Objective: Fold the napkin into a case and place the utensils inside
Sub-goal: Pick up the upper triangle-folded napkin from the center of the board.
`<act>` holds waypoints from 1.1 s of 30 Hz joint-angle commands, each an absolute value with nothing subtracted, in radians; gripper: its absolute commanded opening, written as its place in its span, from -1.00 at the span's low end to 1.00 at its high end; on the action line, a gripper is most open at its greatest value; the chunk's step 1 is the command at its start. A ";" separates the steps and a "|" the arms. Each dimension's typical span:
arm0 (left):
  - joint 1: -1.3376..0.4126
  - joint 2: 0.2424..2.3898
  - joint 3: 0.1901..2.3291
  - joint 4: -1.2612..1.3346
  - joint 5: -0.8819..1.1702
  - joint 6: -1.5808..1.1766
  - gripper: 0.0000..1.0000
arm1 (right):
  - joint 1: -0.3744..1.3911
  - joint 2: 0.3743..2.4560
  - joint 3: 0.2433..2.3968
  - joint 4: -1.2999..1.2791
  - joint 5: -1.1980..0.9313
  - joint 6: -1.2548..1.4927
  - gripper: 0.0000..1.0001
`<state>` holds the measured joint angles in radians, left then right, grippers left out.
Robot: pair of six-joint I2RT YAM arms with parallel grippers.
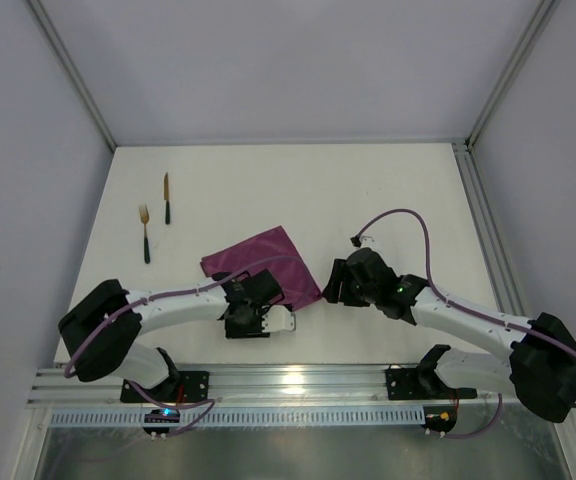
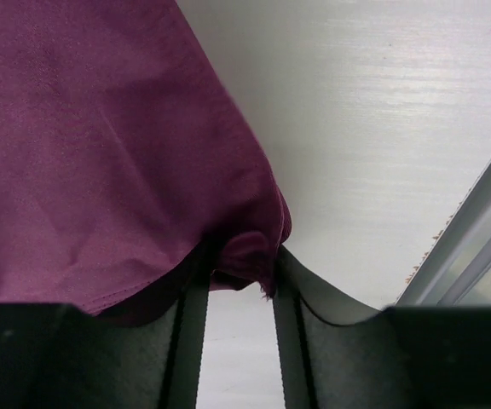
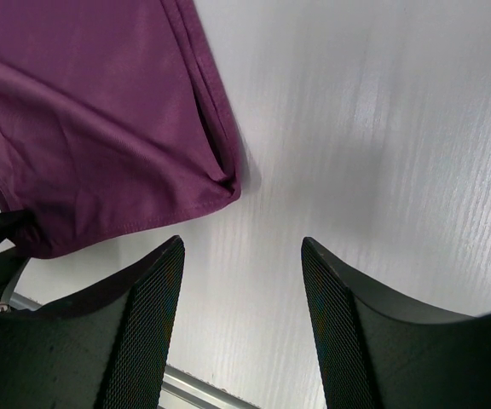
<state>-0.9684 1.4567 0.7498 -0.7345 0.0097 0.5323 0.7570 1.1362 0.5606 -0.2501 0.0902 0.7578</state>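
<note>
Napkin (image 1: 258,262) lies skewed on the surface (image 1: 368,190) — left gripper (image 2: 239,266) is closing on its near corner; right gripper (image 3: 241,251) spread, empty, just beside it.

One napkin (image 1: 258,262), a single magenta-purple cloth, sits on the one counter (image 1: 368,190). There are two utensils: one gold fork (image 1: 145,232) and one gold knife (image 1: 166,197), each with a dark handle. There are two robot arms, the left arm (image 1: 168,303) and the right arm (image 1: 468,318). Each carries two fingers (image 3: 143,324), four in all. Two purple cables (image 1: 400,211) show, one per arm.
</note>
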 commanded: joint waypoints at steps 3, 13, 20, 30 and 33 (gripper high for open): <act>-0.969 1.468 0.675 -0.551 0.017 0.505 -0.46 | 0.756 1.095 0.575 -0.236 0.084 0.745 0.22; -0.969 1.362 0.667 -0.561 -0.049 0.485 -1.00 | 0.756 1.092 0.555 -0.212 0.071 0.819 0.31; -0.968 1.213 0.704 -0.600 -0.061 0.469 -1.00 | 0.752 1.129 0.444 0.004 -0.047 1.101 0.51; -0.968 1.186 0.707 -0.597 -0.083 0.471 -1.00 | 0.873 1.293 0.394 0.285 0.084 1.408 0.63; -0.968 1.169 0.713 -0.594 -0.081 0.471 -1.00 | 0.905 1.385 0.384 0.356 0.097 1.505 0.63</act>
